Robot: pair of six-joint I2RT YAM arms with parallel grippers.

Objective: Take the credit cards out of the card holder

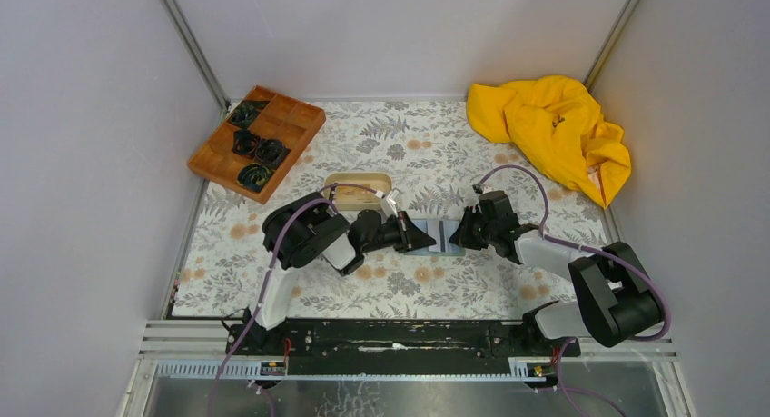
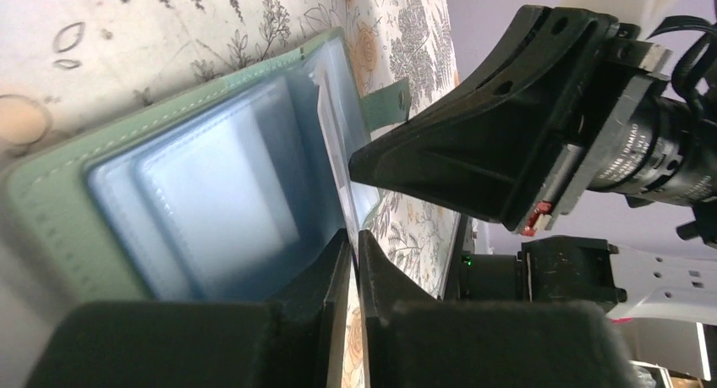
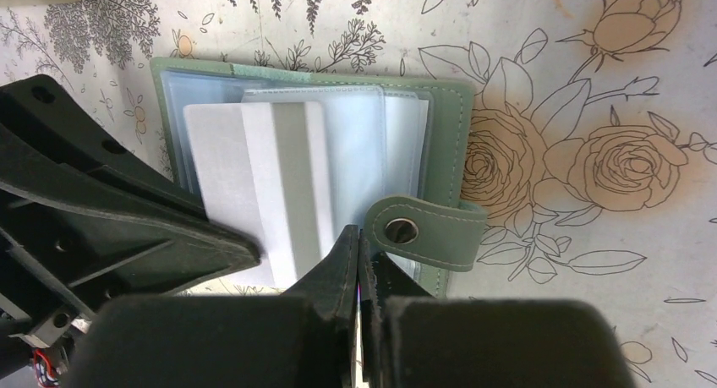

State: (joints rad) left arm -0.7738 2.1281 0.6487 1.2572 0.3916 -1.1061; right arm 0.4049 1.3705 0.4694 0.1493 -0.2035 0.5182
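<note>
Card holder (image 3: 448, 151) lies open and flat on the flower-patterned desk (image 1: 409, 290), near the middle, directly between the two grippers, which meet over it from either side. Its border is green-grey and stitched, its inner sleeves are pale blue, and a snap tab (image 3: 423, 232) folds over its right edge in the right wrist view. A whitish credit card (image 3: 254, 177) with a grey stripe sticks partway out of the sleeves. The left gripper (image 2: 355, 244) has its fingers drawn almost together, leaving only a thin slit, and the card's edge runs into that slit, so it looks pinched there. The right gripper (image 3: 359, 240) is also closed, with its tips on the holder's right side just beside the snap tab. I cannot tell whether anything thin sits between its fingers. Just beyond the holder stands a beige oval tray (image 1: 359, 174). Farther back on the left sits a brown wooden compartment tray (image 1: 289, 126) holding dark coiled items (image 1: 259, 174). A crumpled yellow cloth (image 1: 554, 131) lies at the far right corner.
</note>
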